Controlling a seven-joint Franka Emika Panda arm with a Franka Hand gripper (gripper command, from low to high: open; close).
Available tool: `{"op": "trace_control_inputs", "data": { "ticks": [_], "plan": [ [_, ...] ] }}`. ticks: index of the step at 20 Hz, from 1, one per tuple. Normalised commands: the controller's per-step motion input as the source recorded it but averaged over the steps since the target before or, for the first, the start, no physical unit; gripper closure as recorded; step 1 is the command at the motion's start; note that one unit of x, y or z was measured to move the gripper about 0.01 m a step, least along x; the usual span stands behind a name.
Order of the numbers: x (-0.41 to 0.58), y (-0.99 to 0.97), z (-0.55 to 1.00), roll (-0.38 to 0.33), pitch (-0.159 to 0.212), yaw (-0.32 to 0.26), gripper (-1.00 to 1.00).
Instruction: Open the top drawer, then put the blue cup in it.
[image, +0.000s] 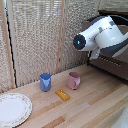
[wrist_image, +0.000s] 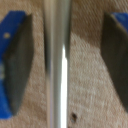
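The blue cup (image: 45, 81) stands upright on the wooden table, toward the exterior view's left. The dark brown drawer unit (image: 112, 65) is at the exterior view's right, and the arm's white wrist (image: 97, 35) hides most of it, so I cannot pick out the top drawer there. In the wrist view, the drawer's silver bar handle (wrist_image: 60, 65) runs across a brown front (wrist_image: 85, 75). My gripper (wrist_image: 65, 60) is open and straddles the handle. Neither of the dark pads (wrist_image: 17, 65) touches the bar.
A pink cup (image: 74, 79) stands just to the exterior view's right of the blue one. A small orange block (image: 62, 94) lies in front of them. A patterned plate (image: 12, 109) sits at the near left. A woven screen (image: 40, 35) closes off the back.
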Motion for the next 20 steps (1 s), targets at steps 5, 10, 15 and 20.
{"op": "trace_control_inputs", "data": {
  "ticks": [5, 10, 15, 20],
  "plan": [
    [0.000, 0.31, 0.25, 0.307, 0.000, -0.001, -1.00],
    [0.089, 0.50, 0.04, 0.362, -0.002, -0.040, -1.00],
    [0.157, 0.49, 0.02, 0.366, 0.000, -0.095, -1.00],
    [0.283, 0.35, 0.19, 0.274, 0.067, -0.164, -1.00]
  ]
}}
